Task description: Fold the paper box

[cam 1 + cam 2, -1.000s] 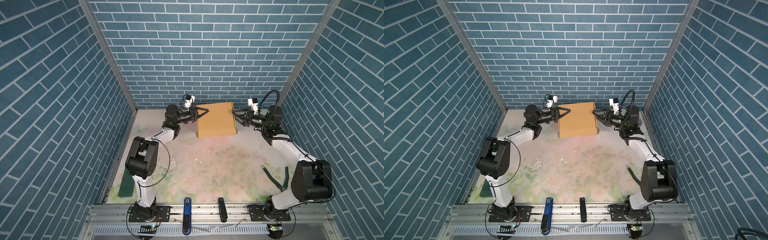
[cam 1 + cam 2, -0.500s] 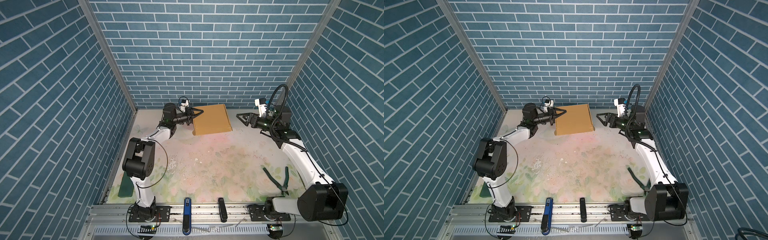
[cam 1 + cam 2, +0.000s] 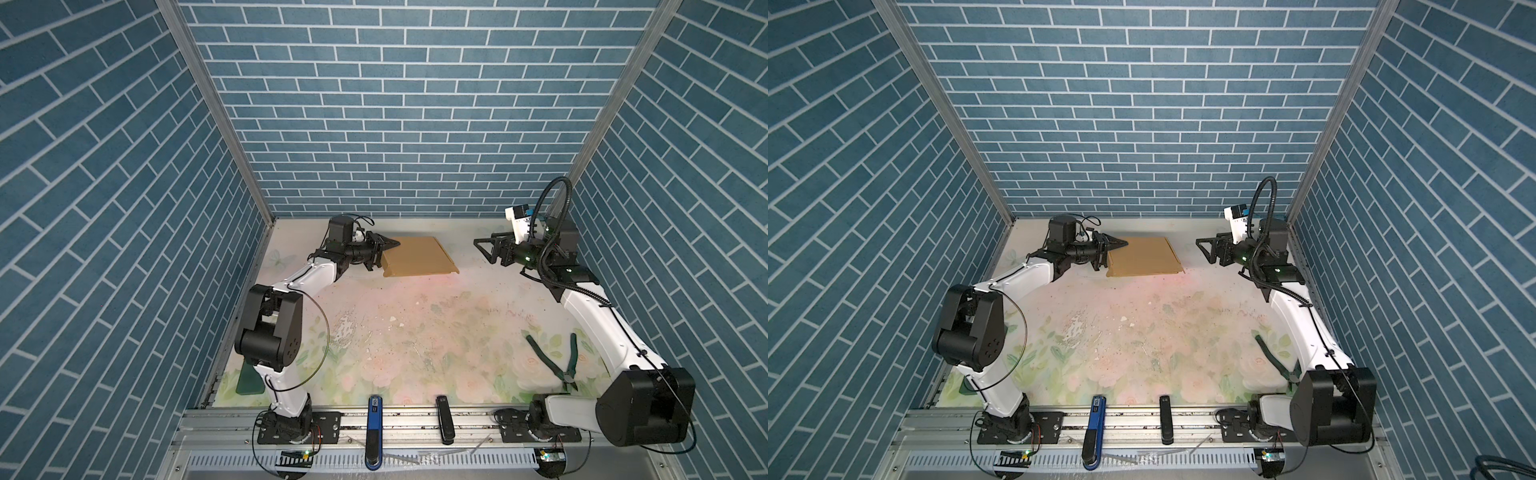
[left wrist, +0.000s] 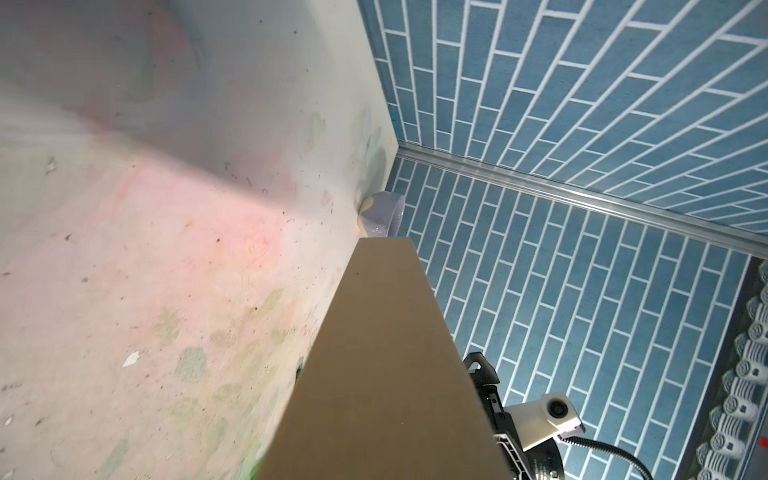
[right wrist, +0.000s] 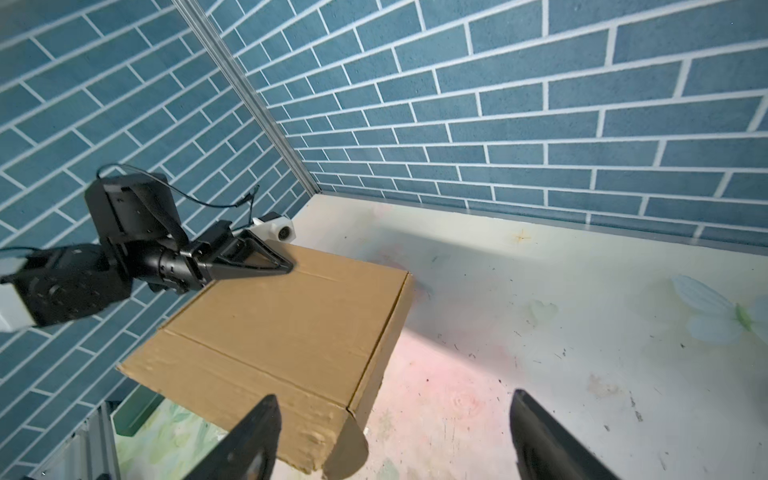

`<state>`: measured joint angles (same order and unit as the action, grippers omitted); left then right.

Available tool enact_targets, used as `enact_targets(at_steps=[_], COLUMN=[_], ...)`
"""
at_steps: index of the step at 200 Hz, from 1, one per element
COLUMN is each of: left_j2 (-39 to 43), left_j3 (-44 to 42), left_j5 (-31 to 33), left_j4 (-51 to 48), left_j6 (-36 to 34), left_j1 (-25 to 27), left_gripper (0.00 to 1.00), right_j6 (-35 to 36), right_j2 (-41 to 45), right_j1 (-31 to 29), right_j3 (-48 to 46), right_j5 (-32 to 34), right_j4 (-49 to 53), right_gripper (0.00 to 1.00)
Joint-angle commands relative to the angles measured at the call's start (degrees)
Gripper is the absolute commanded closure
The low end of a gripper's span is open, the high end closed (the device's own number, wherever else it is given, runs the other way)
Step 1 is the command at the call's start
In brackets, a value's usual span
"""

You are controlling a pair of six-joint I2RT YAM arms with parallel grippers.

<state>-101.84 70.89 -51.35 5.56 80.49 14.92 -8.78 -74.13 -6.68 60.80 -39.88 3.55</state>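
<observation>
Folding looks all but done: the paper box (image 3: pixel 419 257) is closed into a flat, shallow square with its lid down. In both top views it sits near twelve o'clock on the floral table (image 3: pixel 415 332), just short of the back wall. The left gripper (image 3: pixel 390 251) clamps the box's nine o'clock edge, with one finger lying over the lid. In the right wrist view the box (image 5: pixel 291 332) appears held up off the mat, a shadow on the table beyond its right side. Whether its far edge touches the table cannot be told. The right gripper (image 3: pixel 484 251) hangs at three o'clock from the box, well apart, jaws spread wide and empty.

The step in hand seems to be the last check or set-down. A rounded tab shows at the corner nearest the right gripper, so the front flap may not be fully seated. The next move probably calls for lowering the box flat. The right gripper can then come in from three o'clock and press that flap home, before the left one lets go.
</observation>
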Motion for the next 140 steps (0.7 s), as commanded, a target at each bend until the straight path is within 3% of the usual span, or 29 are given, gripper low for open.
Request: enact_targets(at_steps=[1,51,106,129,140], left_j2=[2.1,2.9,3.0,2.0,1.0], left_j3=[1.7,2.0,4.1,7.1,8.9], left_j5=[0.3,0.0,-0.8,-1.4,-2.3], left_j4=[-8.9,-17.1,-24.0,-29.6,-31.2], left_j6=[0.2,3.1,7.8,8.0,7.5], left_j1=[-0.2,-0.9,-1.4,-1.5,-1.6], left_gripper=[0.67,0.67,0.68,0.68,0.68], right_j6=[7.9,16.0,24.8,26.3,27.1], right_j2=[1.7,3.4,6.0,7.6,8.4], right_j1=[0.3,0.3,0.1,-0.9,-2.3], right_j3=[-3.4,-9.7,-17.9,-20.7,-22.1], right_j5=[-0.8,-0.6,-13.8,-16.0,-13.6], right_j4=[-4.2,-5.8,-5.9,-6.3,-7.0], right_gripper=[0.14,0.14,0.13,0.14,0.14])
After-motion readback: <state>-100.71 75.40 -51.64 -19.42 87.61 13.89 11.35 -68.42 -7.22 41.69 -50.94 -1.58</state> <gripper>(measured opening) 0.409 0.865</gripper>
